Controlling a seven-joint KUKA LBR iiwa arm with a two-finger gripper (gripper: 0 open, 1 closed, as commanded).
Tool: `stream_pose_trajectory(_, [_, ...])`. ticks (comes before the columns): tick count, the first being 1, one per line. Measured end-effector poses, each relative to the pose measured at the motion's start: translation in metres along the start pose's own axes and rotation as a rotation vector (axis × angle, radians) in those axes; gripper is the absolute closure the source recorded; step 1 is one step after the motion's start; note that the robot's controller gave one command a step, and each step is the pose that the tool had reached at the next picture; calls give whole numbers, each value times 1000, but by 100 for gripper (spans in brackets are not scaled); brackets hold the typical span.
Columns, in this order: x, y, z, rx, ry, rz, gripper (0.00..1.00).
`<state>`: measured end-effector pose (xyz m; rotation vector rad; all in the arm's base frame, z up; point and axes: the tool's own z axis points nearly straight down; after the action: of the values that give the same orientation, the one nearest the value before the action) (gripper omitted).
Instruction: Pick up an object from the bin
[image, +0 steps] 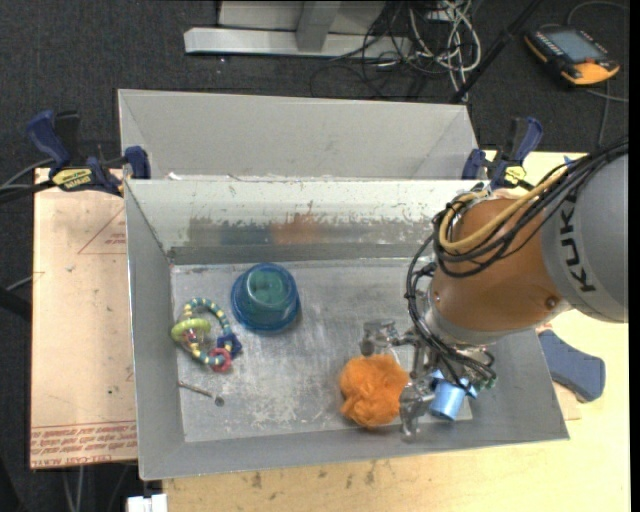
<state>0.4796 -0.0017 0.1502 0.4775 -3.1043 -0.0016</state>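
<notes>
An orange fuzzy lump (368, 393) lies near the bin's front wall, right of the middle. My gripper (392, 385) is down at the lump's right side. One metal finger (376, 338) shows just behind the lump and the other (410, 424) just in front of it. The fingers stand apart, open, with the lump's right edge in the gap between them. A small blue cylinder (447, 401) shows beside the gripper's body; I cannot tell whether it lies loose.
A round blue bowl (265, 297) stands left of the middle. A ring of coloured beads (206, 337) lies by the left wall, with a small dark screw (201, 391) in front of it. The arm's orange cover and cables hang over the bin's right part.
</notes>
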Motion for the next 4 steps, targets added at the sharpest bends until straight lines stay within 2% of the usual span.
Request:
stream_pose_trajectory(1, [-9,20,64,2,-12,171,0])
stream_pose_trajectory(2, [-11,26,77,2,-15,-110,100])
stream_pose_trajectory(4, [-11,26,74,1,-10,-110,100])
